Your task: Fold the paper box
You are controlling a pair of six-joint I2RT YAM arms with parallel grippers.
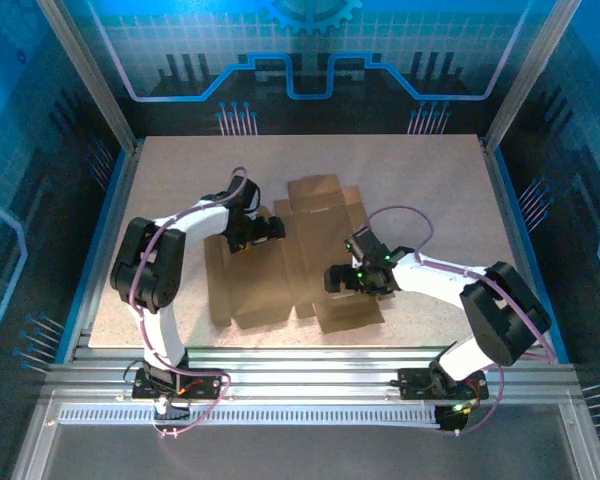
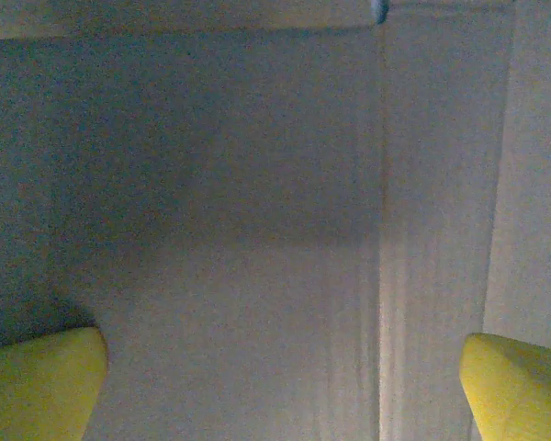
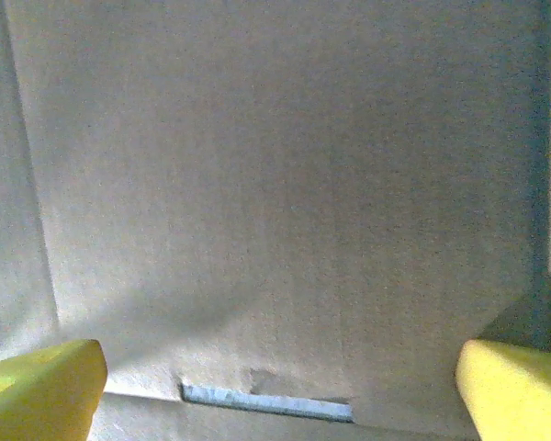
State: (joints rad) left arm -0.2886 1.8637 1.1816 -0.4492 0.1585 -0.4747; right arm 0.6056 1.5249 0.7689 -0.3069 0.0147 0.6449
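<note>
The paper box (image 1: 270, 290) lies flat on the table as a creased brown cut-out sheet with flaps (image 1: 315, 190) at its far end. My left gripper (image 1: 265, 230) hovers low over the sheet's left part, open; its yellow fingertips (image 2: 37, 381) stand far apart over bare cardboard (image 2: 239, 230) with a lengthwise crease (image 2: 381, 276). Over the sheet's right part my right gripper (image 1: 342, 278) is open too. Between its fingertips (image 3: 519, 390) I see cardboard (image 3: 275, 184) and a narrow slot (image 3: 266, 402). Nothing is held.
The pale speckled tabletop (image 1: 180, 170) is bounded by aluminium posts and a front rail (image 1: 300, 365). Blue patterned walls (image 1: 310, 60) close the back and sides. Bare tabletop lies left, right and behind the sheet.
</note>
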